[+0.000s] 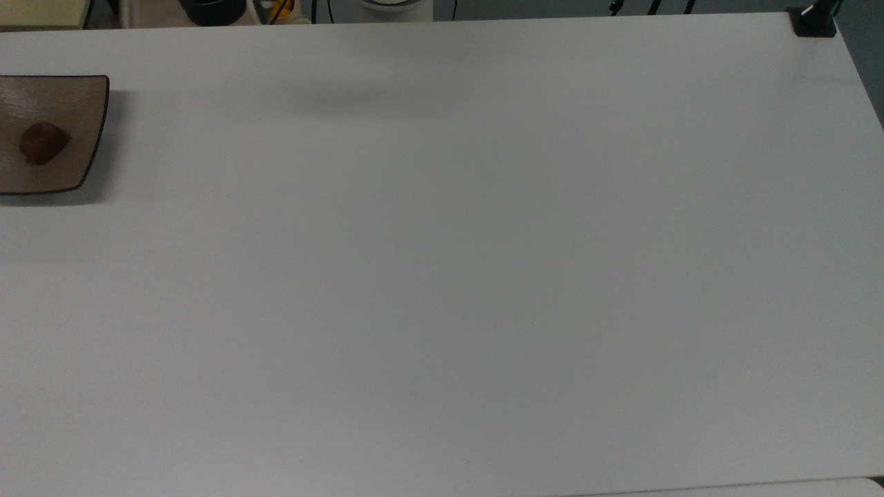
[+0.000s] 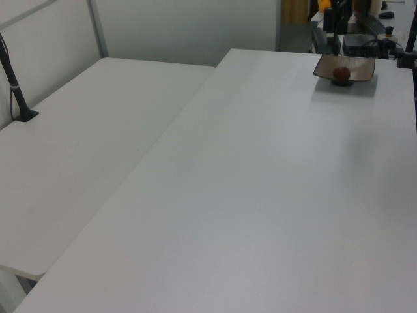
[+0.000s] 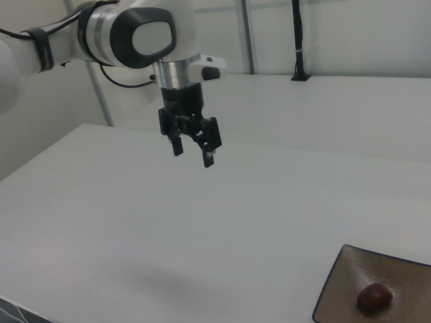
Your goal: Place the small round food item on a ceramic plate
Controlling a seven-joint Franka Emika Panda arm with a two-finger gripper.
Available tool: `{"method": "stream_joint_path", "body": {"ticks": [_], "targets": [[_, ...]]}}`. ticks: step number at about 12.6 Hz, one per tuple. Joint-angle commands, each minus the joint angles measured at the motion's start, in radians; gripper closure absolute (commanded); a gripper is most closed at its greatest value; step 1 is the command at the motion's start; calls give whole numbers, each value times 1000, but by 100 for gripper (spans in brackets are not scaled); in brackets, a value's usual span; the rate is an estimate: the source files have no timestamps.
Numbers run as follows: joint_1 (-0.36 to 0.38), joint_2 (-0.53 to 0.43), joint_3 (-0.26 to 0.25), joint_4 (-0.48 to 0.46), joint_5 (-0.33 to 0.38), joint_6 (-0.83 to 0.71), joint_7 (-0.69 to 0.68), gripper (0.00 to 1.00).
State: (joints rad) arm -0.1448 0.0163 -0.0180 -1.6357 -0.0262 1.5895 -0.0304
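The small round food item (image 1: 43, 143), a dark reddish-brown lump, lies on the square brownish ceramic plate (image 1: 86, 103) at the top view's left edge. In the left view the food item (image 2: 341, 74) rests on the plate (image 2: 362, 66) at the far right of the table. In the right view the food item (image 3: 374, 297) sits on the plate (image 3: 340, 286) at the lower right. My gripper (image 3: 192, 153) hangs open and empty above the table, well to the right view's left of the plate and high off the surface.
A black clamp (image 1: 813, 21) sits at the top view's upper right table corner. Dark and yellow items (image 1: 210, 8) stand beyond the table's far edge. A second white table (image 2: 85, 130) with a black post (image 2: 16, 91) adjoins on the left view's left.
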Motion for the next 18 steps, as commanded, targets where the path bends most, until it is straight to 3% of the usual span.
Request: {"method": "stream_joint_path", "body": {"ticks": [1, 3, 6, 9, 18], "targets": [[47, -12, 61, -19, 0, 13, 66, 0], [69, -15, 96, -26, 2, 33, 76, 0], [143, -58, 104, -110, 2, 99, 103, 0], [143, -94, 96, -163, -1, 225, 92, 0], [146, -98, 73, -176, -31, 210, 64, 0]]}}
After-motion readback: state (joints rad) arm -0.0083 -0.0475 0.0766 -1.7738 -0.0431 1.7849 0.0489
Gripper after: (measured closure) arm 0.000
